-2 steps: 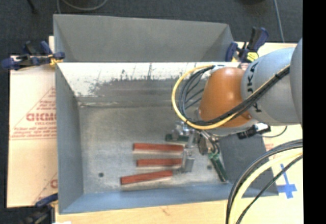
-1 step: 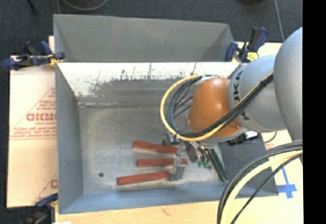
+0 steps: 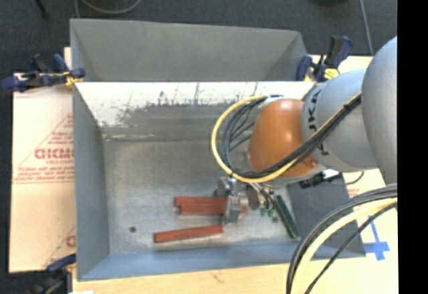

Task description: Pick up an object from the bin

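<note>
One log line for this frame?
tool | over right end of upper red bar | lower red bar apart, on bin floor

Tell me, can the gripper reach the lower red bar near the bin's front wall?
Probably yes. The lower red bar lies flat, nothing on it; the gripper is close by, at one end of the upper red bar.

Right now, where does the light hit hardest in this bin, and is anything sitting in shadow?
Camera view: a pale band of glare runs along the far inner wall of the grey metal bin; the floor below is dimmer; the arm's rounded orange cover seems to shade the gripper and the right end of the upper reddish-brown flat bar.
</note>
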